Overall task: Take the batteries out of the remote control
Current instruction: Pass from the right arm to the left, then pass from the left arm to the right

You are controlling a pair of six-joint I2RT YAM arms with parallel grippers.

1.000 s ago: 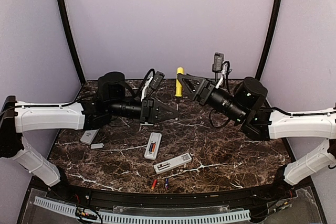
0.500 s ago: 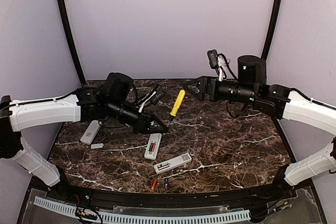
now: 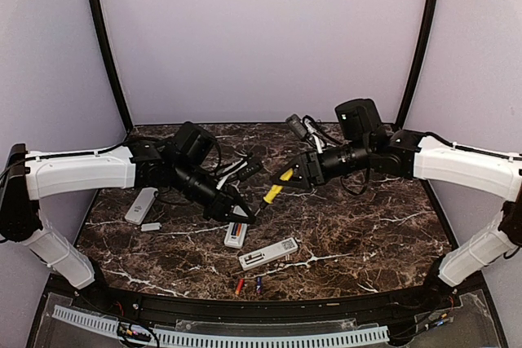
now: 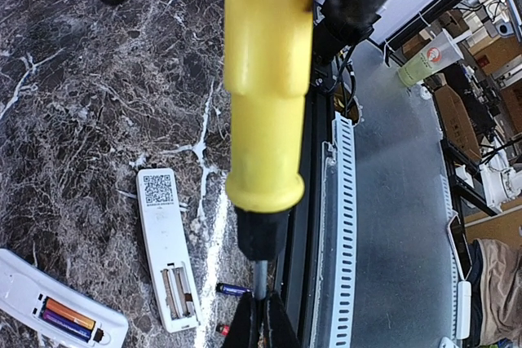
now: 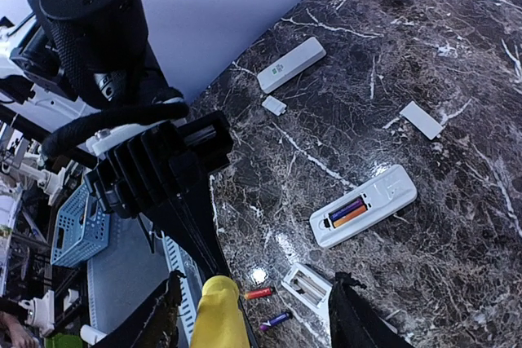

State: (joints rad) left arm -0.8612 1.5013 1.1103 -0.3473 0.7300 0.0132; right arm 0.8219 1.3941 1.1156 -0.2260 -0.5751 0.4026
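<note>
left gripper (image 4: pixel 259 309) clamped on thin metal shaft of yellow screwdriver (image 4: pixel 266 79), right gripper (image 5: pixel 257 284) spread around its rounded handle

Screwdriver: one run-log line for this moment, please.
left end effector: shut on screwdriver shaft | right end effector: open around handle | remote: two batteries inside

High rear overview, close wrist views, shared remote (image 5: pixel 363 205)
</note>
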